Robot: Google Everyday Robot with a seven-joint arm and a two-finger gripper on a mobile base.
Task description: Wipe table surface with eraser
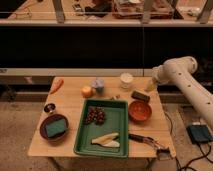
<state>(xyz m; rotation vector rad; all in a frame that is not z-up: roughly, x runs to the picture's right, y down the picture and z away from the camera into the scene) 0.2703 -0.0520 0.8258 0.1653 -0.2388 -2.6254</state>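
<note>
The table surface (70,107) is a light tan wooden top in the middle of the camera view. The eraser (140,96) is a small dark block lying flat near the far right edge, just behind the red bowl (139,111). My white arm (182,75) reaches in from the right. My gripper (150,86) hangs at its end, high above and to the right of the eraser. It does not touch the eraser.
A green tray (116,107) holds grapes (96,116) and a pale banana-like item (106,140). A dark bowl with a green pad (54,128) stands front left. A carrot (57,85), orange (87,91), grey cup (98,85) and white cup (127,80) line the back. A black-handled tool (145,140) lies front right.
</note>
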